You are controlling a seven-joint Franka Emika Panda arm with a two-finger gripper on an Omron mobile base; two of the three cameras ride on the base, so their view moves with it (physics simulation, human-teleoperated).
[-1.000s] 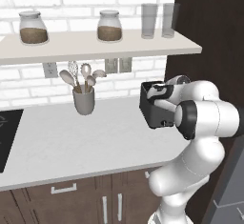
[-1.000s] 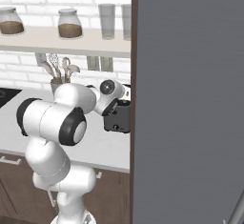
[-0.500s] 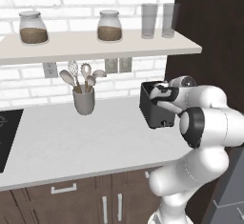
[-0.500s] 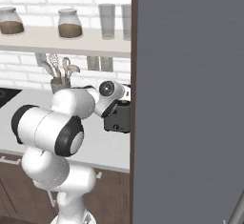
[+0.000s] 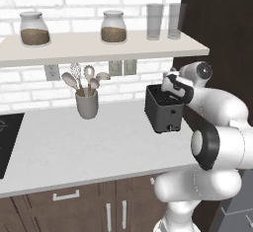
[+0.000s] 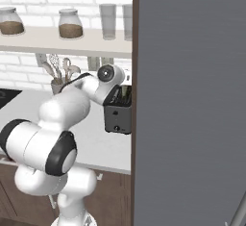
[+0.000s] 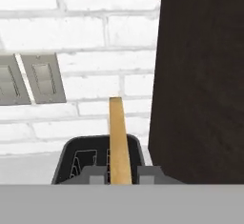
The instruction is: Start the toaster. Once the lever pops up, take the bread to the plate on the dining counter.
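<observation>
Fingers flank the bread, one on each side of the slice's lower part, and appear closed on it; contact itself is cut off at the bottom of the hand view, so the grip is judged, not confirmed. Gripper sits directly over the toaster.

Bread: stands upright, edge-on, rising well above the toaster's rim. Colour is tan-golden, so toasting looks done. Whether its lower edge is clear of the slot I cannot tell.

Toaster: black, on the grey worktop, at its right end, just beside the dark cabinet wall. Lever: too small to place in the base views.

Further out: utensil cup to the left on the worktop, well apart from the toaster. Shelf above with two jars and two glasses. Wall outlets behind, on the brick.

Step in hand (judgement): pulling the slice from the toaster, start of the carry.

Next move calls for: a straight vertical lift until the slice clears the slot, keeping off the cabinet wall on the right and under the shelf; then transport to the plate.
</observation>
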